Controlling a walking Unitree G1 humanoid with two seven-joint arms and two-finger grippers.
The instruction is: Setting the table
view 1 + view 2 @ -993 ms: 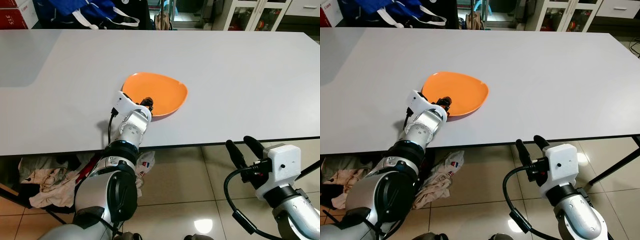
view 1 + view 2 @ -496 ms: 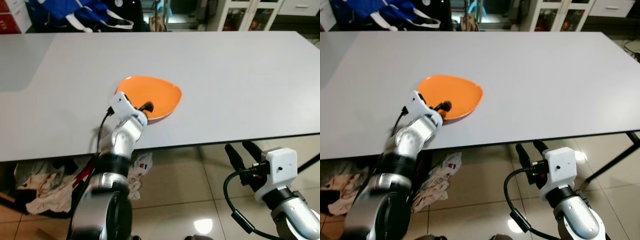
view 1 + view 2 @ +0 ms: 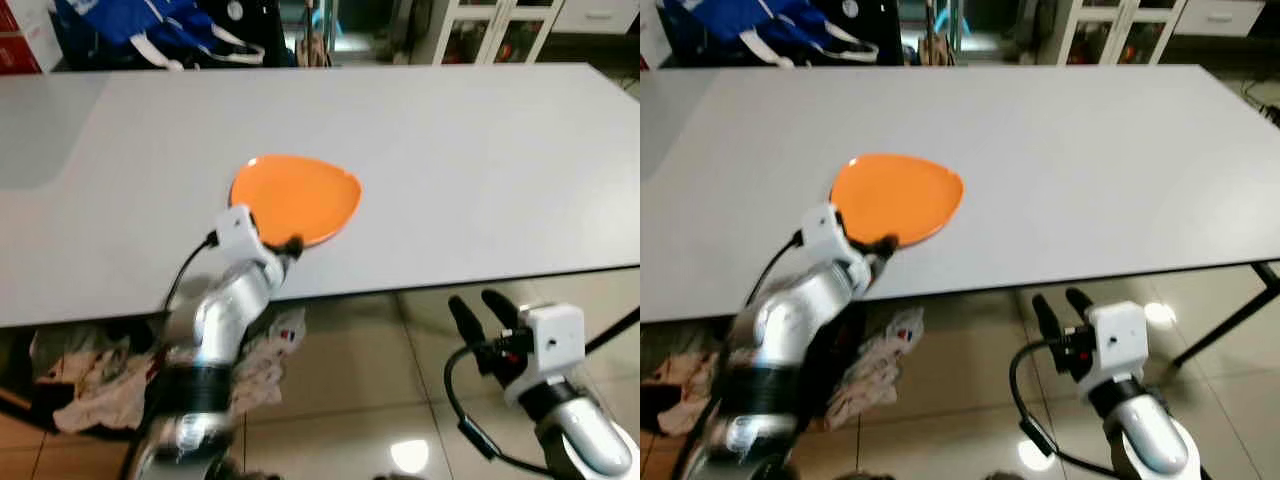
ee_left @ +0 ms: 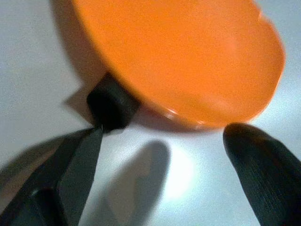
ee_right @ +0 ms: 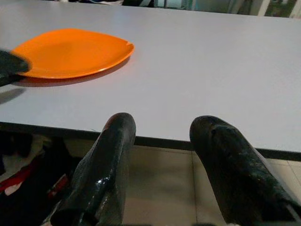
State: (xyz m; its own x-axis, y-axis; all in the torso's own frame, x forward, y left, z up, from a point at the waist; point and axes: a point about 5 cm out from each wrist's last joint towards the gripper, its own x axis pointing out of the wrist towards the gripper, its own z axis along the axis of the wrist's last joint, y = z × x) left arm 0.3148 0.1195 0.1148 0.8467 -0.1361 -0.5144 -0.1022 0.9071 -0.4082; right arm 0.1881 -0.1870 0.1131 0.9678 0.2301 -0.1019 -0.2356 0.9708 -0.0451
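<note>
An orange plate (image 3: 295,197) lies flat on the grey table (image 3: 480,150), a little left of the middle and close to the near edge. My left gripper (image 3: 290,245) is at the plate's near rim. In the left wrist view its two black fingers stand apart, open (image 4: 164,132), with nothing between them. The plate (image 4: 188,56) lies just beyond them, and a dark tip touches its rim. My right gripper (image 3: 473,302) hangs below the table's near edge at the right. Its fingers (image 5: 113,141) are open and point at the table edge.
Crumpled clothes (image 3: 90,385) lie on the tiled floor under the table at the left. A blue bag (image 3: 150,25) sits past the table's far edge. Cabinets (image 3: 500,30) stand at the back right. A dark table leg (image 3: 615,325) slants down at the right.
My left arm has drawn back toward me: its fingertip was over the plate's inside and is now at the near rim. The camera has shifted slightly. The right gripper has barely moved.
</note>
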